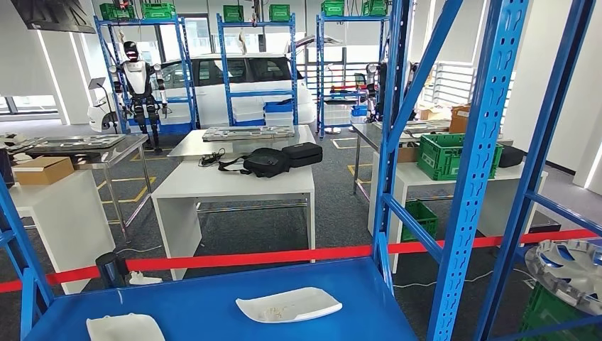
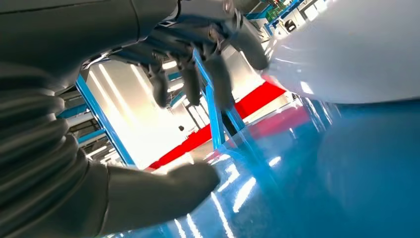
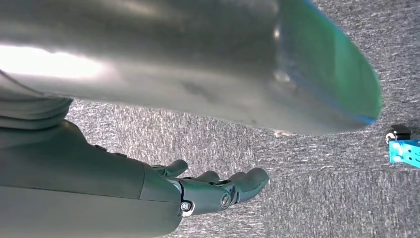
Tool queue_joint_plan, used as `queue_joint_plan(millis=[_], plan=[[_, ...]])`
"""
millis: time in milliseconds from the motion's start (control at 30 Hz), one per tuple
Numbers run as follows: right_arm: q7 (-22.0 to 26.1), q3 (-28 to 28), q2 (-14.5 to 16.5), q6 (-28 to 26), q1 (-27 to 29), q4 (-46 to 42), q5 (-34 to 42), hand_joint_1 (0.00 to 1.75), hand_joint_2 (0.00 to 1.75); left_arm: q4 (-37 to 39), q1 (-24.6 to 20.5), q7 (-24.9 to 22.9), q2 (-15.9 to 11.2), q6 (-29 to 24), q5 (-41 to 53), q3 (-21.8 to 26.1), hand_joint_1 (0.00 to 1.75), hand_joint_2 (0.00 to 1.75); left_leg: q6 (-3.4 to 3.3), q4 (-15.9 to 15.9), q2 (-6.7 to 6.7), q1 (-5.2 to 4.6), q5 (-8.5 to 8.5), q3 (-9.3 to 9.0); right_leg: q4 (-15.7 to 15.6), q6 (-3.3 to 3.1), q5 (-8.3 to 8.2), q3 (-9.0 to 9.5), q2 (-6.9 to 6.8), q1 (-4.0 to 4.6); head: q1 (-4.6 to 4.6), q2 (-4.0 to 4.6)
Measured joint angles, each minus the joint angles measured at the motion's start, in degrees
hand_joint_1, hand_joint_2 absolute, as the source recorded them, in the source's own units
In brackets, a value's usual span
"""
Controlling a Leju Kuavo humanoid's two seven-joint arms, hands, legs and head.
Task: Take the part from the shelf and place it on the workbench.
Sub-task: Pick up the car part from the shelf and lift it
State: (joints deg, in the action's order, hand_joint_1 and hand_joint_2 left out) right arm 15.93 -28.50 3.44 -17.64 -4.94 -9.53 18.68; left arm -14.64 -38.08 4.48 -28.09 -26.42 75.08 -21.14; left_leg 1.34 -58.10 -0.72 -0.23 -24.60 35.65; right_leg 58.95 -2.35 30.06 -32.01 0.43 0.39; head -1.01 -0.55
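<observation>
Blue shelf deck (image 1: 213, 302) up front, two white parts lying on it, the nearer part (image 1: 287, 305) untouched. Left hand (image 2: 198, 74) hovers low over the deck, fingers spread, holding nothing. Right hand (image 3: 213, 191) hangs loosely open above carpet. Pickup and workbench run both remain.

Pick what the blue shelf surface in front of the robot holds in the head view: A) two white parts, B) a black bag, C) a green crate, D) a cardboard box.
A: two white parts lie on the blue shelf; the left hand hovers open near one.
</observation>
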Motion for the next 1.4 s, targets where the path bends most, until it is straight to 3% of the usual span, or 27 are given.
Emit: queue_joint_plan(millis=[33, 167, 367, 500, 833, 1167, 1400], plan=[[0.05, 0.19, 0.01, 0.02, 0.00, 0.00, 0.01, 0.00, 0.00, 0.00, 0.01, 0.03, 0.00, 0.00, 0.00, 0.09, 0.00, 1.75, 0.00, 0.00, 0.00, 0.00, 0.00, 0.00, 0.00, 0.00, 0.00, 0.00, 0.00, 0.00, 0.00, 0.00], [0.15, 0.49, 0.01, 0.06, -0.01, 0.00, 0.09, 0.00, 0.00, 0.01, 0.01, 0.18, 0.00, -0.01, 0.01, 0.44, 0.00, 0.00, 0.00, 0.00, 0.00, 0.00, 0.00, 0.00, 0.00, 0.00, 0.00, 0.00, 0.00, 0.00, 0.00, 0.00], [0.32, 0.63, 0.03, 0.15, 0.00, 0.00, 0.45, 0.00, 0.00, -0.02, 0.01, 0.16, 0.00, -0.19, 0.39, 0.65, 0.00, 0.00, 0.00, 0.00, 0.00, 0.00, 0.00, -0.01, 0.00, 0.00, 0.00, 0.01, 0.00, 0.00, 0.00, 0.00], [0.31, 0.91, 0.03, 0.15, 0.00, 0.00, 0.51, 0.00, 0.00, -0.04, 0.01, 0.09, 0.06, -0.20, 1.08, 0.75, 0.00, 1.75, 0.00, 0.00, 0.00, 0.00, 0.00, -0.03, 0.00, 0.00, 0.00, 0.03, 0.00, 0.00, 0.00, 0.00], [0.23, 0.99, 0.05, 0.15, 0.00, 0.00, 0.34, 0.00, 0.00, -0.14, 0.17, 1.26, 0.41, -3.64, 3.33, 0.96, 0.00, 1.75, 0.00, 0.00, 0.00, 0.00, 0.00, -0.05, 0.00, 0.00, 0.00, 0.05, 0.00, 0.00, 0.00, 0.00], [-0.07, 1.03, 0.07, -0.38, 0.00, 0.00, 0.17, 0.00, 0.00, -0.85, 0.57, 8.24, 2.18, -7.43, 3.61, 2.54, 0.00, 1.75, 0.00, 0.00, 0.00, 0.00, 0.00, -0.05, -0.01, 0.00, 0.00, 0.05, 0.00, -0.01, 0.00, 0.00], [0.10, 1.61, 0.05, -0.65, 0.01, 0.00, 0.45, 0.00, 0.00, -1.08, 0.86, 9.86, 3.80, -7.72, 3.87, 3.06, 0.00, 1.75, 0.00, 0.00, 0.00, 0.00, 0.00, -0.06, -0.01, 0.00, 0.00, 0.05, 0.00, -0.01, 0.00, 0.00]])
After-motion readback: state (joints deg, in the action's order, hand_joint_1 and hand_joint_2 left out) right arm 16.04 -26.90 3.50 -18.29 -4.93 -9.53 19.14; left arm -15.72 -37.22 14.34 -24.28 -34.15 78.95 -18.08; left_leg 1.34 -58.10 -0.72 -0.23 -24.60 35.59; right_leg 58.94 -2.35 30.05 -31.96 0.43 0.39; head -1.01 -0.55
